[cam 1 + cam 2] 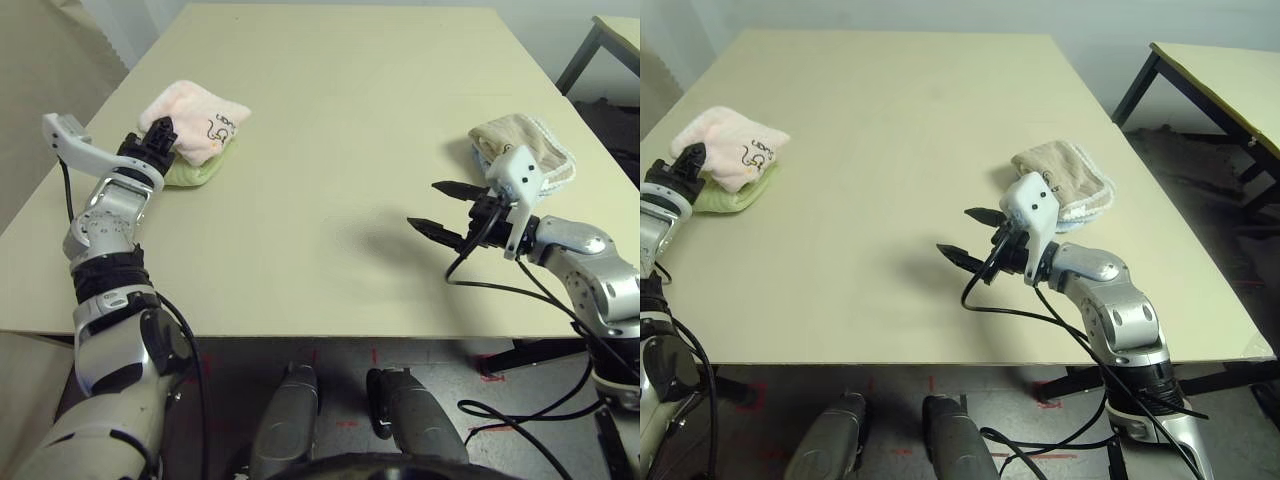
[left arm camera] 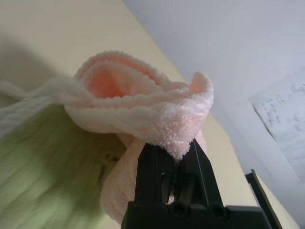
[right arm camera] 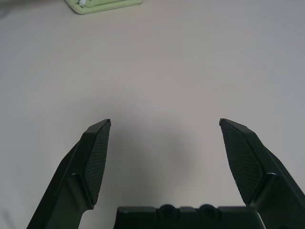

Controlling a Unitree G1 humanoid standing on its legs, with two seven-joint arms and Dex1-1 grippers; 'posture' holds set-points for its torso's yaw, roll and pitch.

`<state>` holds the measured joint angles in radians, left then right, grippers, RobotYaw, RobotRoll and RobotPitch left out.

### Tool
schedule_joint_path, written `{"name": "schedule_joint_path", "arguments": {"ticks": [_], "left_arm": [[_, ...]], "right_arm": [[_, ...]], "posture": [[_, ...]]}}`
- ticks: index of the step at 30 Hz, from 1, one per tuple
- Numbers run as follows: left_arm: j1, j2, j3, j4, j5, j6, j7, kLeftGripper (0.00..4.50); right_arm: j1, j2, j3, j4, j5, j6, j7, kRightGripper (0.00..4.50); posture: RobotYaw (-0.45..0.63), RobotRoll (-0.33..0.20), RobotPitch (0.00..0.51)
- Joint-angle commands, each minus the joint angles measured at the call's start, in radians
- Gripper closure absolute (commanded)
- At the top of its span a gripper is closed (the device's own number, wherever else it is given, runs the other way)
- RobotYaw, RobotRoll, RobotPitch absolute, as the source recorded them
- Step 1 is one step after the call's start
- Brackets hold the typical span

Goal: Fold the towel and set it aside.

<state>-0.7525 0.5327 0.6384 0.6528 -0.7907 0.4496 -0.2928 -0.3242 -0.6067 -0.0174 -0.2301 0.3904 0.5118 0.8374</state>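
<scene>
The towel (image 1: pixel 195 118) is a pale pink, fluffy ribbed cloth, folded into a small plump bundle with dark embroidered lettering showing on the flap that faces the table's middle. It sits at about ten o'clock on the table (image 1: pixel 330 180), near the left edge, resting on top of a green folded towel (image 1: pixel 192 172) whose edge peeks out beneath it. The bundle's long axis runs roughly from eight o'clock to two o'clock, with the lettered end toward two o'clock. In the left wrist view its layered folds curl open like a roll, the inner faces a deeper peach pink, and a corner of the pile is pinched between black fingers. The left gripper (image 1: pixel 160 133) has its fingers closed tight on that near corner of the towel, at the bundle's eight-o'clock end. The right gripper (image 1: pixel 441 207) hovers over bare table at about four o'clock, its fingers spread wide apart and holding nothing, pointing toward the table's left side. Just behind it, at about three o'clock, lies a beige folded towel (image 1: pixel 520 145) with a white-trimmed edge.
</scene>
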Motion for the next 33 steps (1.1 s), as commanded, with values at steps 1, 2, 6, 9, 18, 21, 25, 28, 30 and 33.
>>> {"name": "schedule_joint_path", "arguments": {"ticks": [1,2,6,9,18,21,25,28,30,33], "left_arm": [[0.037,0.034,0.043,0.016,0.008,-0.029,-0.009,4.47],[0.048,0.042,0.053,0.014,0.007,-0.032,-0.007,4.47],[0.095,0.065,0.091,0.001,-0.004,-0.027,-0.004,4.47],[0.118,0.059,0.109,-0.002,-0.012,-0.019,-0.002,4.47],[0.095,0.009,0.086,-0.025,-0.019,-0.008,-0.022,4.47],[0.065,0.011,0.076,-0.01,-0.015,-0.011,-0.032,4.47],[0.002,0.021,0.043,0.044,0.014,-0.017,-0.069,4.47],[-0.021,0.019,0.029,0.059,0.018,-0.008,-0.093,4.47],[-0.024,0.017,0.024,0.065,0.018,-0.006,-0.101,4.47],[-0.012,0.011,0.026,0.067,0.016,-0.009,-0.099,4.47]], "right_arm": [[0.021,-0.003,-0.004,-0.024,0.014,0.01,-0.003,0.0],[0.02,-0.003,-0.003,-0.023,0.014,0.01,-0.003,0.0],[0.007,-0.007,-0.003,-0.013,0.017,0.009,0.004,0.0],[-0.005,-0.008,0.001,-0.003,0.017,0.006,0.012,0.0],[-0.003,-0.006,0.003,-0.011,0.019,0.01,0.017,0.0],[0.008,-0.007,0.0,-0.02,0.021,0.014,0.013,0.0],[0.012,-0.006,0.002,-0.024,0.019,0.016,0.009,0.0],[0.009,-0.002,0.003,-0.022,0.017,0.014,0.006,0.0],[0.008,-0.001,0.003,-0.021,0.017,0.013,0.005,0.0],[0.01,0.0,0.004,-0.022,0.017,0.012,0.003,0.0]], "posture": [[-0.02,0.0,0.139],[-0.02,0.0,0.139],[-0.01,0.0,0.139],[0.0,0.0,0.136],[-0.01,0.0,0.129],[-0.01,0.0,0.126],[-0.02,0.0,0.124],[-0.02,0.0,0.122],[-0.02,0.0,0.121],[-0.03,0.0,0.123]]}}
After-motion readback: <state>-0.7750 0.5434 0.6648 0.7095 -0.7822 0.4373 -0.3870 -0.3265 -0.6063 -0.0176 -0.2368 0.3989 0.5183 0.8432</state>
